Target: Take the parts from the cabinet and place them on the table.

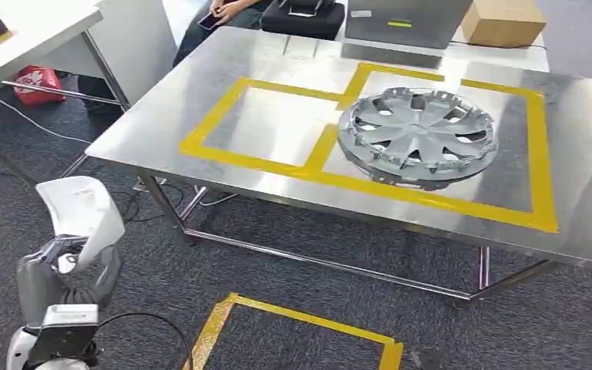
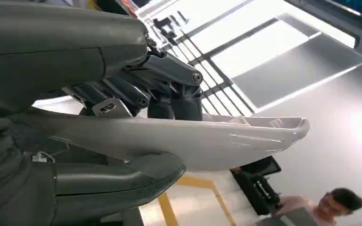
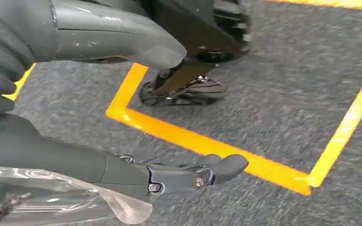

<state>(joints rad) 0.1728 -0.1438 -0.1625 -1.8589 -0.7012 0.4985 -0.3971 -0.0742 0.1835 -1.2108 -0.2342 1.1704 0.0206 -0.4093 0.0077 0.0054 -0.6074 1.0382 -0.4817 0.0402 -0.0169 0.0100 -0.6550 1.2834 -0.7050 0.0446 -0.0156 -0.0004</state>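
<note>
At the lower left we see our left hand [image 1: 65, 277] gripping a curved white plastic part [image 1: 81, 212], thumb under it and dark fingers [image 2: 169, 92] over it, held above grey carpet short of the steel table's [image 1: 162, 116] near left edge. Yellow tape rectangles [image 1: 223, 116] mark the tabletop; the silver plastic hubcap [image 1: 418, 137] lies in the right one. Our right hand [image 3: 122, 113] hangs over carpet, fingers apart, grasping nothing.

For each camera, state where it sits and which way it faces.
Head view: high on the body, facing down at the steel table with the wheel cover; left hand shows.
Left wrist view: behind the left hand, which grips a white part.
Right wrist view: behind the right hand, facing the carpet.
Head and left wrist views share the white part.
</note>
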